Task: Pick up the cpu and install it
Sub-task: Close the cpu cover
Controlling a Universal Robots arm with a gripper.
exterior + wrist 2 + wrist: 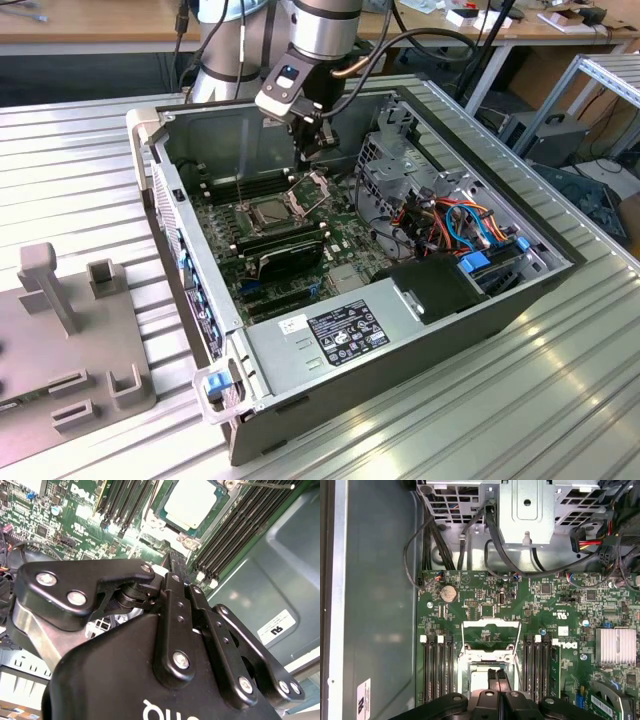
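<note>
The jaws were closed, the two black fingertips (493, 680) pressed side by side with nothing between them. They hung just over the socket (272, 212) in the middle of the green motherboard (485, 600), pointing down at it; whether they touched it could not be told. The cpu (192, 502) (272, 208) lay flat in that socket, silvery face up, apart from the jaws. The socket's metal frame (491, 630) was flipped open on the far side of the cpu, toward the drive cage (400, 165). Black memory slots (436, 667) ran along both sides of the socket.

All this sat inside an open computer case (150, 150) lying on its side. A grey power supply (340, 335) filled the case's near corner in the exterior view. The case rested on a ribbed metal counter (560, 400), with a grey fixture (60, 330) at the exterior view's left.
</note>
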